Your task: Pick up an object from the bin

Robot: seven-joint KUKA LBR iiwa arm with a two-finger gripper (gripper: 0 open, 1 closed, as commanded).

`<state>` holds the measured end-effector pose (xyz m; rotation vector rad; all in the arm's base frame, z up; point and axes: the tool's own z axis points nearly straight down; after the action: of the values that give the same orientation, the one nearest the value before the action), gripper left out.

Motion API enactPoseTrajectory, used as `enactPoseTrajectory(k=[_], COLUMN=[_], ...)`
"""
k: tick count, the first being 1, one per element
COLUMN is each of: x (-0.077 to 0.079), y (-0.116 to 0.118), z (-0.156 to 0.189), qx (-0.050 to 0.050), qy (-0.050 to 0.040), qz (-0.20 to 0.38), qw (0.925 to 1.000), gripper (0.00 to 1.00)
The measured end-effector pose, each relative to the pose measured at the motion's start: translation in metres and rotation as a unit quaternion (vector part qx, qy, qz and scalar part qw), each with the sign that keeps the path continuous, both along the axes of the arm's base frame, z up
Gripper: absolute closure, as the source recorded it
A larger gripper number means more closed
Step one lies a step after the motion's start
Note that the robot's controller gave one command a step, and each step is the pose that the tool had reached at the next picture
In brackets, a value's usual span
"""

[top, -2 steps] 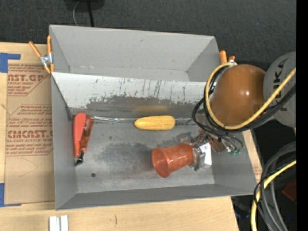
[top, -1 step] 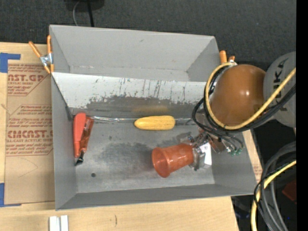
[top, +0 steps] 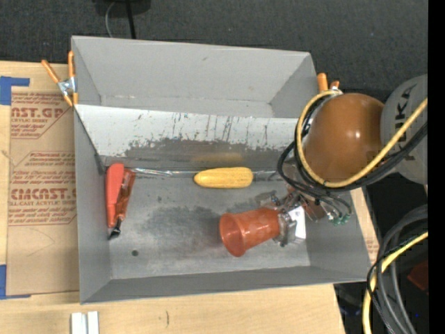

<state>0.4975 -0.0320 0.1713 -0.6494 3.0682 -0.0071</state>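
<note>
The arm comes in from the right, with its round orange cover [top: 344, 139] over the right side of the bin [top: 188, 75]. The pincer [top: 290, 221] is low down, right at the end of a red-orange cup [top: 249, 232]. The cup lies on its side, near and right. I cannot tell if the pincer is spread or pinching.

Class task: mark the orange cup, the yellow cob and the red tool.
orange cup [top: 249, 232], camera view, side wall.
yellow cob [top: 222, 179], camera view, middle.
red tool [top: 112, 188], camera view, upper half.
</note>
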Motion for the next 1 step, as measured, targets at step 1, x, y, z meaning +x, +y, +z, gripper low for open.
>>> enactPoseTrajectory(k=[1], x=[0.0], y=[0.0], z=[0.0], qx=[0.0], qy=[0.0], qz=[0.0], qw=[1.0], gripper=[1.0])
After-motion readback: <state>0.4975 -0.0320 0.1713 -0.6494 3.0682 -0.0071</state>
